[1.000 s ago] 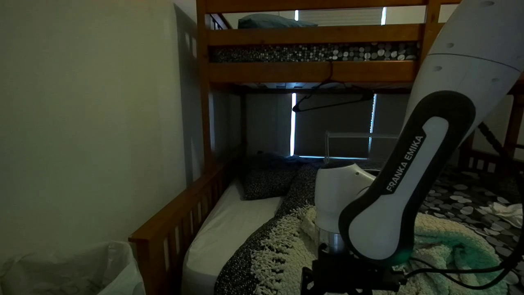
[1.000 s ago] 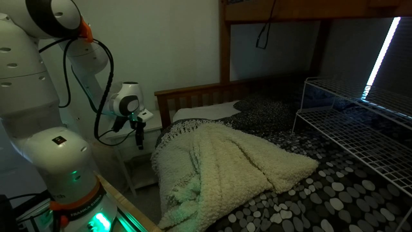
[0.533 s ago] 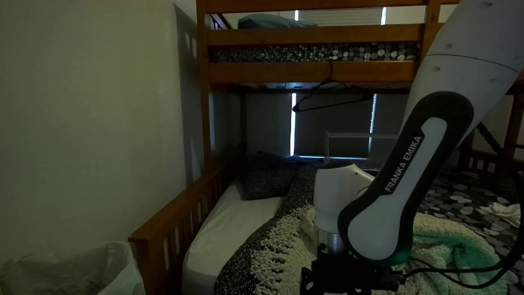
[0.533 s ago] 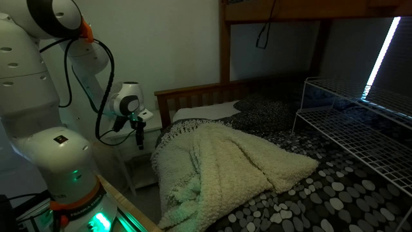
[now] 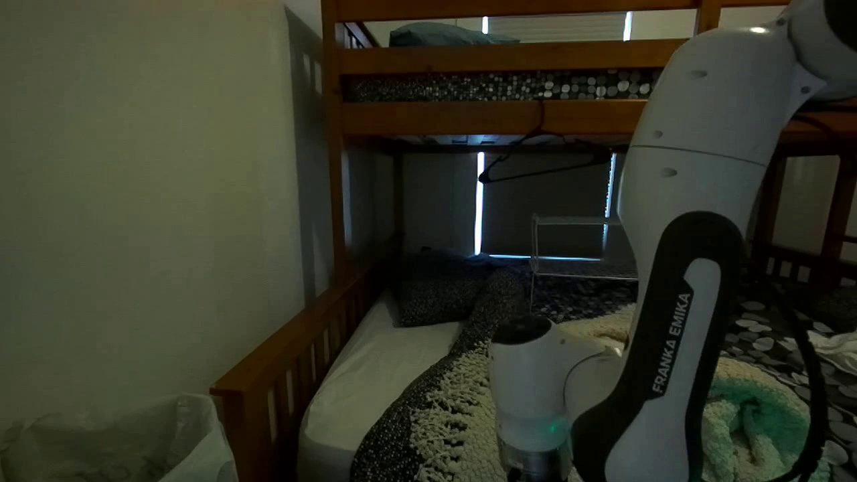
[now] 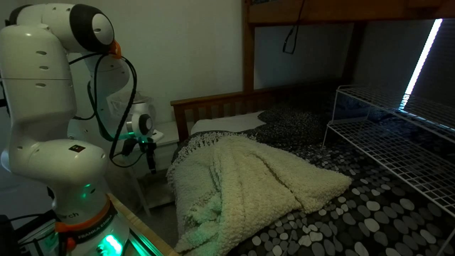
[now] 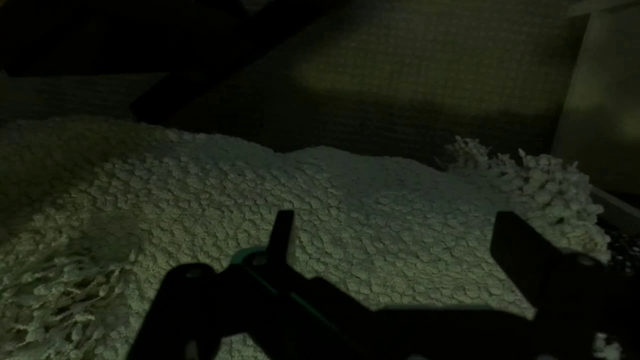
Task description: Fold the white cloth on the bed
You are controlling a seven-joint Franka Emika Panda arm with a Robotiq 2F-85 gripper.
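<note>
The white cloth [image 6: 249, 177] lies bunched with ridges on the bed [image 6: 213, 101], its fringed edge toward the slatted rail. In an exterior view the cloth [image 5: 462, 415] lies partly behind the arm, beside the bed's bare white mattress [image 5: 368, 375]. My gripper [image 6: 153, 169] hangs pointing down just off the cloth's near fringed side. In the wrist view the gripper [image 7: 395, 220] is open, with a wide gap between its fingers [image 7: 282, 235] and nothing between them. The cloth [image 7: 350, 250] spreads behind and below them; whether they touch it cannot be told.
A white wire rack [image 6: 391, 149] stands on the speckled bedspread [image 6: 337, 227]. A black hanger [image 5: 546, 175] hangs from the upper bunk. A white side table [image 6: 169, 131] stands behind the gripper. A bag-lined bin [image 5: 134, 435] is at the lower left. A dark pillow [image 5: 435, 294] lies at the back.
The arm has moved. My gripper is lower in an exterior view, and has dropped below the frame edge in an exterior view. The cloth has not visibly moved.
</note>
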